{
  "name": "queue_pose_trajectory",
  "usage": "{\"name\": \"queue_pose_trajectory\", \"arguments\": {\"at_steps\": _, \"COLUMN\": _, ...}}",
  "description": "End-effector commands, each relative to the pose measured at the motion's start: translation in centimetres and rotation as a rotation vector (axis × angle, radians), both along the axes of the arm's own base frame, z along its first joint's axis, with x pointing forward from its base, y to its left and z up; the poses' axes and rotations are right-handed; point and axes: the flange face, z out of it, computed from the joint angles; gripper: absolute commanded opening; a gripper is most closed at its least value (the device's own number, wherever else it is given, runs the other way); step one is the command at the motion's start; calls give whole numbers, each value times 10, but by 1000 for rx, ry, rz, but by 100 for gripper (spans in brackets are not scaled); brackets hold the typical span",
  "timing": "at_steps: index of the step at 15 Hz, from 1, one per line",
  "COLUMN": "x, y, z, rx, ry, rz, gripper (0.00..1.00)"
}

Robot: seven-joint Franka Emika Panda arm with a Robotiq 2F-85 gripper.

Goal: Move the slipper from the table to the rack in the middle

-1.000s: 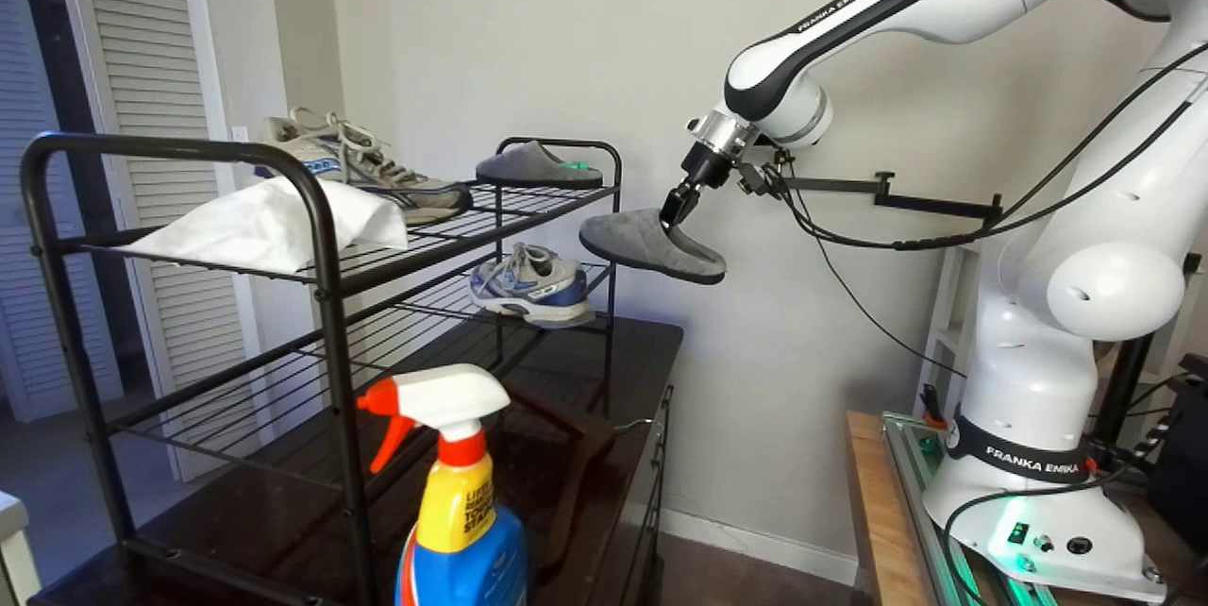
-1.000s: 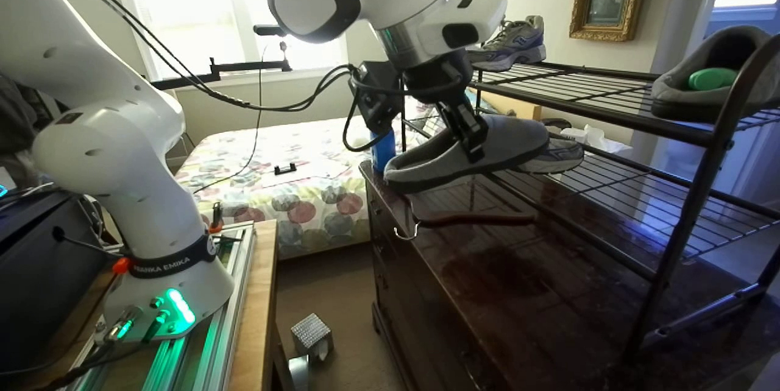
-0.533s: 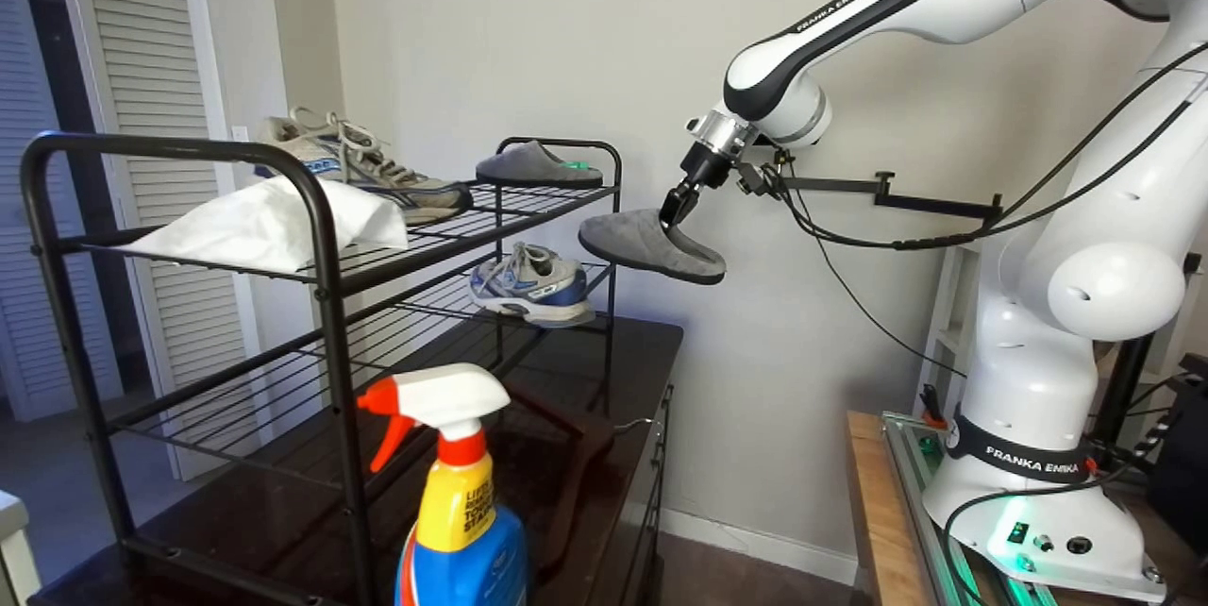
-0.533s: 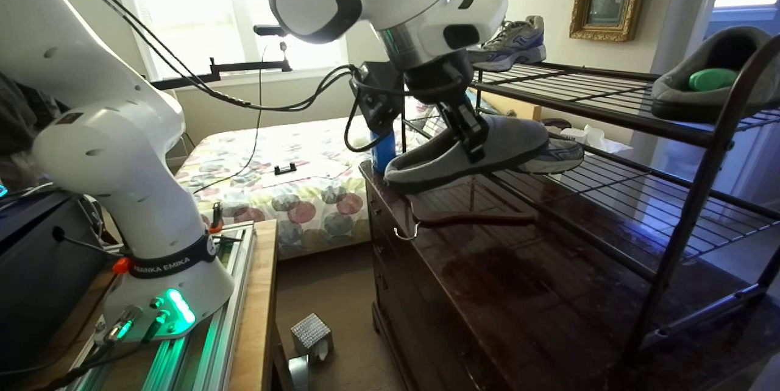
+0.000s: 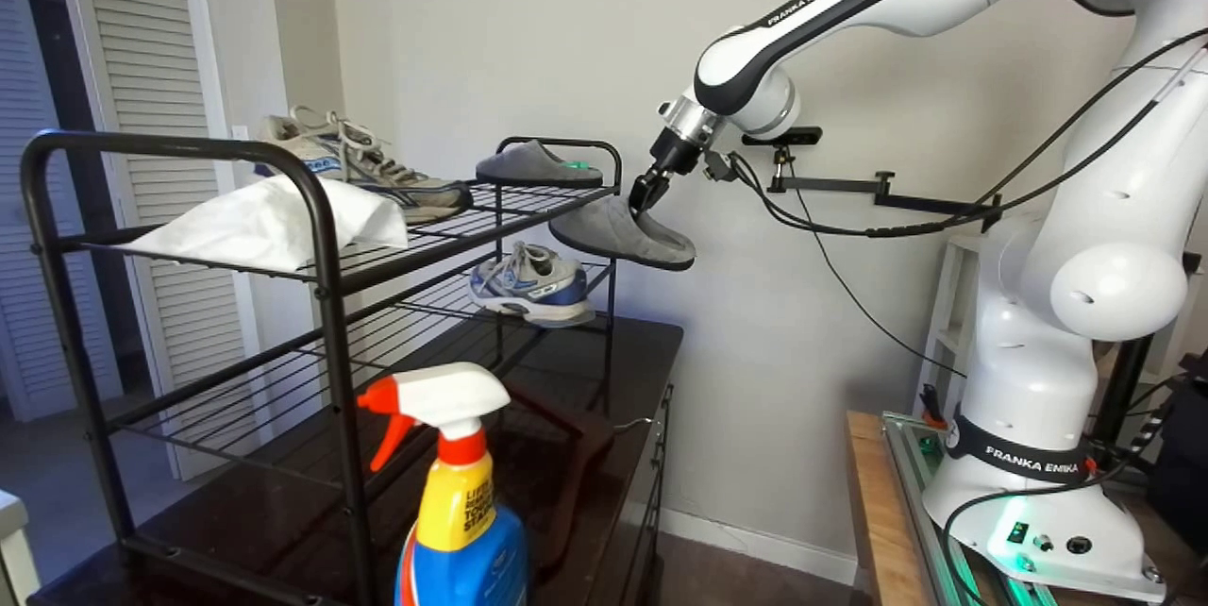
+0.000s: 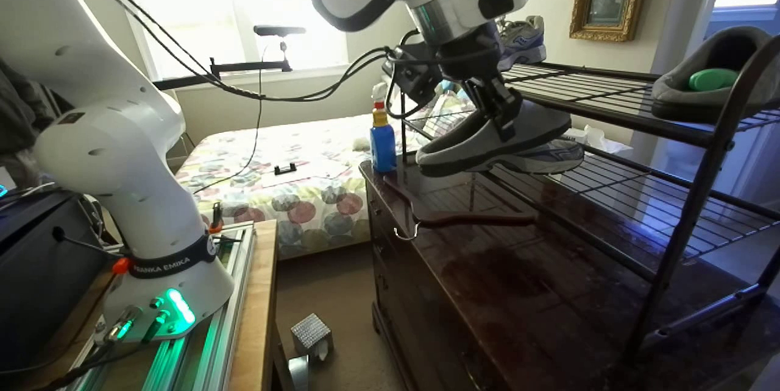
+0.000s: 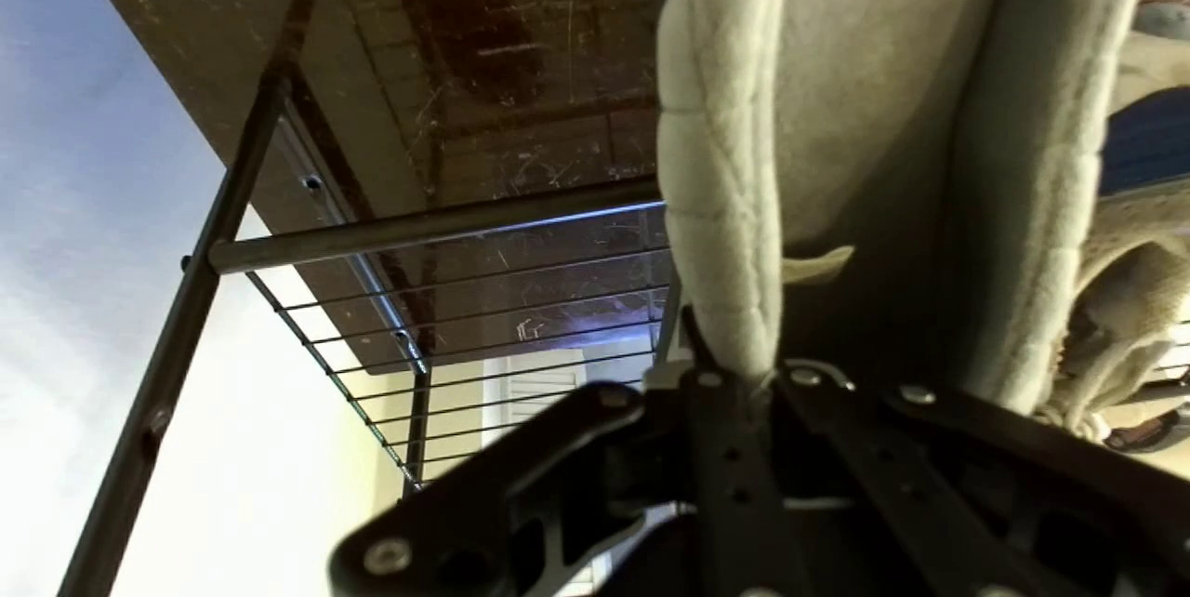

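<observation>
My gripper [image 5: 642, 198] is shut on the rim of the grey slipper [image 5: 604, 230] and holds it in the air. In the wrist view the slipper's pale padded edge [image 7: 720, 141] runs down between the fingertips. The slipper's toe is tilted up towards the rack and its heel hangs lower. It hovers above the dark brown table [image 6: 536, 293], beside the black rack [image 6: 676, 232]. In an exterior view its toe overlaps the rack's end post; I cannot tell if they touch. The middle tier [image 6: 646, 199] lies lower than the slipper, and its wires also show in the wrist view [image 7: 483, 304].
A grey-blue sneaker [image 5: 533, 290] stands on the middle tier. The top tier holds another grey slipper [image 5: 538, 164] with a green object, a sneaker [image 5: 368, 167] and a white bag [image 5: 274, 224]. A spray bottle [image 6: 382, 144] and a wooden hanger [image 6: 475, 218] are on the table.
The gripper has carried the slipper closer to the rack and slightly up. Before that it stood nearly still. The grip on the slipper is unchanged.
</observation>
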Motion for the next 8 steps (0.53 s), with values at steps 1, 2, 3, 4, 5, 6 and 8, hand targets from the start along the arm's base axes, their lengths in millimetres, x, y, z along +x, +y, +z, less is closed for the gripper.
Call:
{"name": "queue_pose_trajectory", "arguments": {"at_steps": 1, "x": 24, "y": -10, "z": -14, "rx": -35, "ry": 100, "rz": -39, "gripper": 1}}
{"name": "queue_pose_trajectory", "arguments": {"at_steps": 2, "x": 27, "y": -12, "z": -18, "rx": -39, "ry": 118, "rz": -49, "gripper": 1}}
{"name": "queue_pose_trajectory", "arguments": {"at_steps": 3, "x": 31, "y": -12, "z": -22, "rx": -31, "ry": 118, "rz": -55, "gripper": 1}}
{"name": "queue_pose_trajectory", "arguments": {"at_steps": 4, "x": 35, "y": -12, "z": -23, "rx": -17, "ry": 109, "rz": -66, "gripper": 1}}
{"name": "queue_pose_trajectory", "arguments": {"at_steps": 5, "x": 39, "y": -11, "z": -23, "rx": -12, "ry": 95, "rz": -73, "gripper": 1}}
{"name": "queue_pose_trajectory", "arguments": {"at_steps": 6, "x": 42, "y": -10, "z": -23, "rx": -10, "ry": 90, "rz": -78, "gripper": 1}}
{"name": "queue_pose_trajectory", "arguments": {"at_steps": 8, "x": 51, "y": -5, "z": -17, "rx": -1, "ry": 54, "rz": -85, "gripper": 1}}
